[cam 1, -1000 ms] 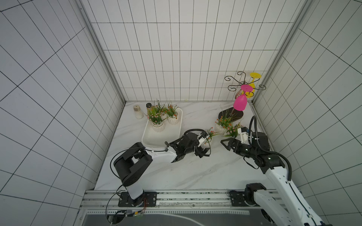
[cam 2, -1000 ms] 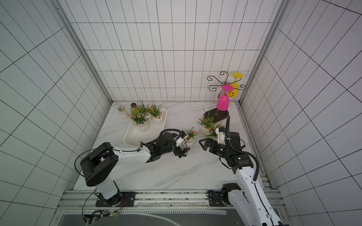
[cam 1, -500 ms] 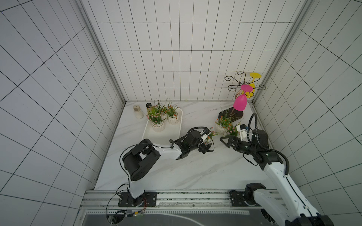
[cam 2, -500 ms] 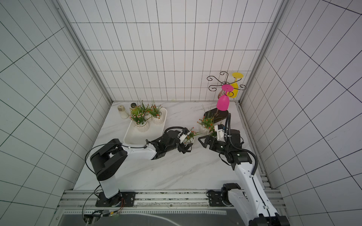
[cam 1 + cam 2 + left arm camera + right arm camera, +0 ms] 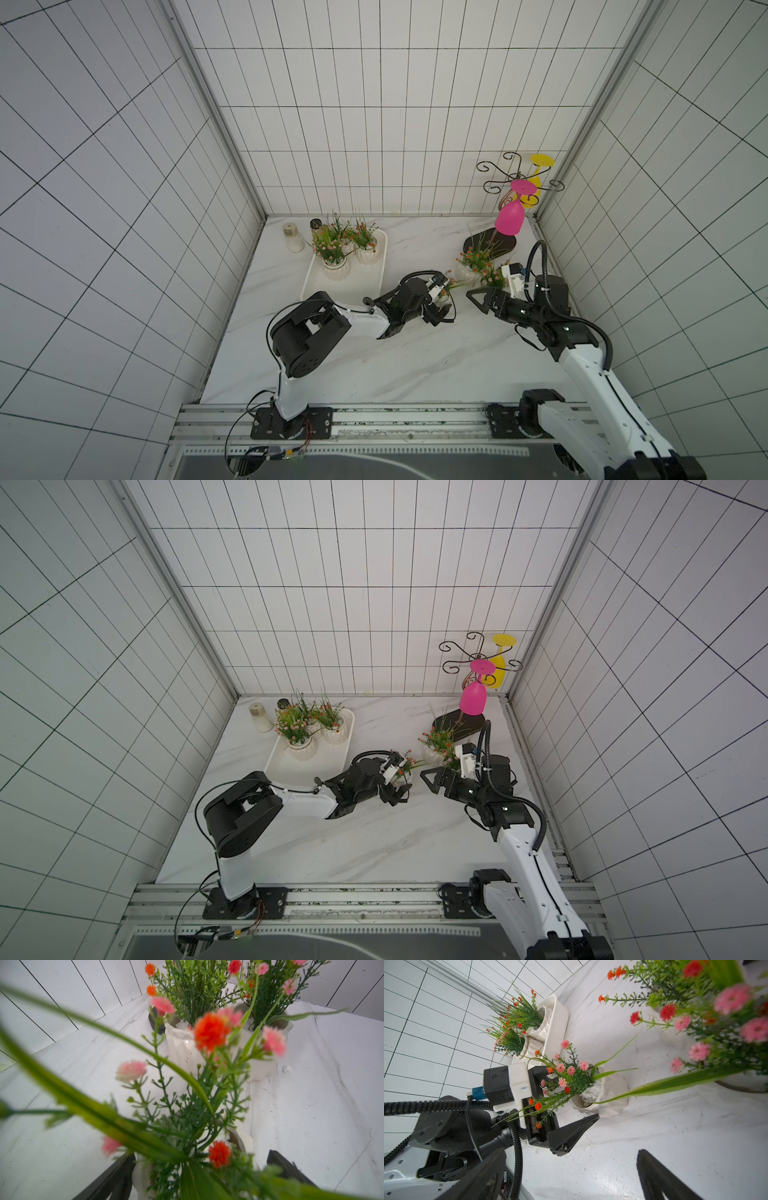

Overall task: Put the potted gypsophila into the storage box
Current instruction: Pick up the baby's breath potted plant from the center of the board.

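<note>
Straddling tilted gypsophila pot [image 5: 588,1099], left tool [image 5: 591,1091] apparently open

Wide-open bench [image 5: 374,365] up front; near half of the storage box [image 5: 353,287] lies free, pots [image 5: 334,271] crowd its far end.

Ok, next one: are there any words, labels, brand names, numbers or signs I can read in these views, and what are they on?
No text can be read in any view.
Black camera housing, seen in the right wrist view: it has a small pale mark, too small to read as text.
Flower pots, white tray and pink glass: no lettering visible.
</note>
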Action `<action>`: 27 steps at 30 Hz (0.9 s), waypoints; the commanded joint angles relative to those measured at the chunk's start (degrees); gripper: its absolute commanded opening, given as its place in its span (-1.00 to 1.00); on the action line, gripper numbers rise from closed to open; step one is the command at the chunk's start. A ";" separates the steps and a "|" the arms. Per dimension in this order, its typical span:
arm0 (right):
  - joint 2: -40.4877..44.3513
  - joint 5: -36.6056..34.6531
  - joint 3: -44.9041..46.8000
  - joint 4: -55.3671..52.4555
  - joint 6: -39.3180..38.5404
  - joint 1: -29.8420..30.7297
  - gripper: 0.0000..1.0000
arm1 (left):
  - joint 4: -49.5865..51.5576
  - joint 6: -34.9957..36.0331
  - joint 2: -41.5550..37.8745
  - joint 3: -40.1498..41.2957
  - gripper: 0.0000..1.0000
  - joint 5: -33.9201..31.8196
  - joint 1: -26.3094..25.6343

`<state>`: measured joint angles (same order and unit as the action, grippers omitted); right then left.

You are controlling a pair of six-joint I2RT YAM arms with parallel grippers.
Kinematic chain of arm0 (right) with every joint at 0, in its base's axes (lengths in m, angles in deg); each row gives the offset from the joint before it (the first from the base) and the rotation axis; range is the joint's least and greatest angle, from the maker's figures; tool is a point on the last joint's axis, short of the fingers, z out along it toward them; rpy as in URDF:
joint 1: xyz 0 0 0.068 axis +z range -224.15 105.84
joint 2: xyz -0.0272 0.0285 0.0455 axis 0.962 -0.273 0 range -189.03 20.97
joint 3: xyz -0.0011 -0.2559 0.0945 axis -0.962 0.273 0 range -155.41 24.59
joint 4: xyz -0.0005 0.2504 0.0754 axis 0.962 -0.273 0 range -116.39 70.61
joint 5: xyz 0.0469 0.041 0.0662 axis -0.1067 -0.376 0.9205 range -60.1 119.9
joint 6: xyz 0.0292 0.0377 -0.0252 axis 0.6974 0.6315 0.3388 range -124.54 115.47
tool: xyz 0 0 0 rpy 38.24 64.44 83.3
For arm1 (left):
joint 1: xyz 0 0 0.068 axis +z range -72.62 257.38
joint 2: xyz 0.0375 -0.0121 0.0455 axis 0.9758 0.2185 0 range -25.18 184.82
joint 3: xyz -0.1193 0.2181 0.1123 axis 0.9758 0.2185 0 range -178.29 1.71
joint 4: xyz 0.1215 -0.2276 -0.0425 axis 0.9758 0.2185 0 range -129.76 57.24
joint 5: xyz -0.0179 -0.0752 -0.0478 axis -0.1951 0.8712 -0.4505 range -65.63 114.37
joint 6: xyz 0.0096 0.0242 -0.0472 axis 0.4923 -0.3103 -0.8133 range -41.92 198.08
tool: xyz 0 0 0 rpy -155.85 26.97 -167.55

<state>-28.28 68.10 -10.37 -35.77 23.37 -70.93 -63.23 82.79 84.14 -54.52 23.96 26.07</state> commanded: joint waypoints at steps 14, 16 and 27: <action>1.13 1.36 2.97 0.74 -1.12 -1.58 0.98 | -3.35 -1.47 3.26 -2.84 0.71 -0.12 -0.11; 1.35 1.33 3.06 0.74 -1.13 -1.64 0.98 | -3.33 -1.36 3.44 -2.76 0.68 -0.04 -0.11; 1.62 1.71 3.49 0.56 -1.35 -2.08 0.98 | -3.25 -1.33 2.42 -1.82 0.52 0.27 -0.11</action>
<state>-27.43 68.71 -9.78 -35.62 23.17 -72.42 -65.89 81.54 86.13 -56.24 23.86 26.09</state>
